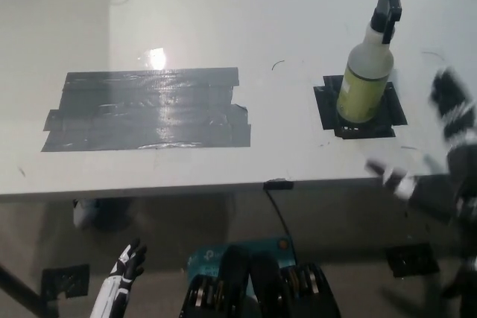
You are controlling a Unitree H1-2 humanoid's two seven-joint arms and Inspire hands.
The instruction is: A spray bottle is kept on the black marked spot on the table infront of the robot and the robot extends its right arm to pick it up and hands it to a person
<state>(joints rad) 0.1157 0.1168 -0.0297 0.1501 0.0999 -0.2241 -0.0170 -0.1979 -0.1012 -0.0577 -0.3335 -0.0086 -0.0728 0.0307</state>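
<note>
Standing upright on a small black tape square (387, 115) toward the right of the white worktop (223, 5), the spray bottle (367, 72) shows a translucent body with yellowish liquid in its lower part and a black trigger head at the top. Nothing touches it. The right robot hand (451, 121) hangs just to the right of the bottle, near the worktop's front edge, blurred into streaks of black and white; whether it is wide or narrow I cannot tell, and it holds nothing that can be made out. A gap of bare worktop lies between it and the bottle. The left robot hand (127, 266) rests low at the lower left, below the worktop edge, its fingers apart and empty. A large patch of grey tape (149, 109) covers the worktop's left half, well apart from the bottle, with a bright glare spot just above it. A dark cable (279, 210) drops from the front edge near the middle.
</note>
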